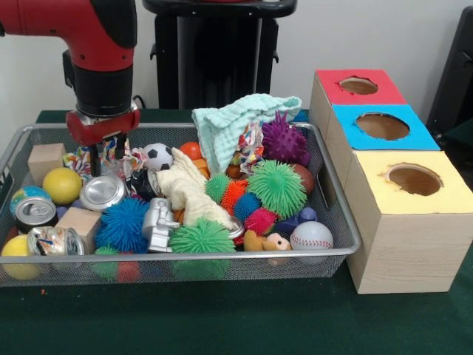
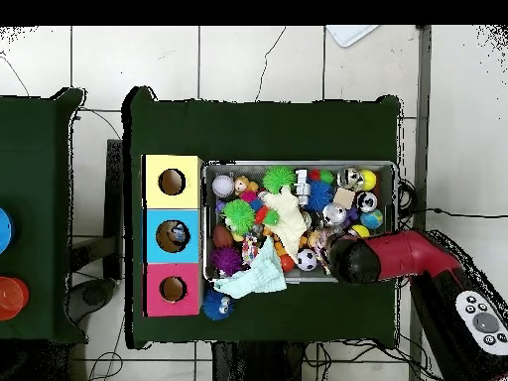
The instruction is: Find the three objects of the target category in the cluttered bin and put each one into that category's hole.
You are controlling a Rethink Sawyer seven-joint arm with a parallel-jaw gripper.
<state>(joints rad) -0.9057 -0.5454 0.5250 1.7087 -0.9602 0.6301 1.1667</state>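
Observation:
A wire-mesh bin point(image 1: 222, 256) holds several mixed toys. Three metal cans lie at its left end: a silver one point(image 1: 102, 192), a dark one point(image 1: 34, 213) and a printed one point(image 1: 55, 240). My gripper point(image 1: 107, 159) hangs over the bin's back left corner, just above the silver can and next to a coloured plastic wrapper point(image 1: 74, 160). It is open, with nothing held. In the overhead view the red arm point(image 2: 392, 254) covers the gripper at the bin's point(image 2: 298, 166) lower right. Beside the bin stand three box holes: red point(image 1: 358, 85), blue point(image 1: 382, 126) and yellow point(image 1: 414, 179).
Spiky balls in green point(image 1: 277, 188), blue point(image 1: 122, 224) and purple point(image 1: 284, 140), a baseball point(image 1: 311, 237), a soccer ball point(image 1: 157, 156), wooden blocks point(image 1: 46, 160), a teal cloth point(image 1: 236, 122) and a cream cloth point(image 1: 188, 192) crowd the bin. A blue toy point(image 2: 216, 305) lies outside it.

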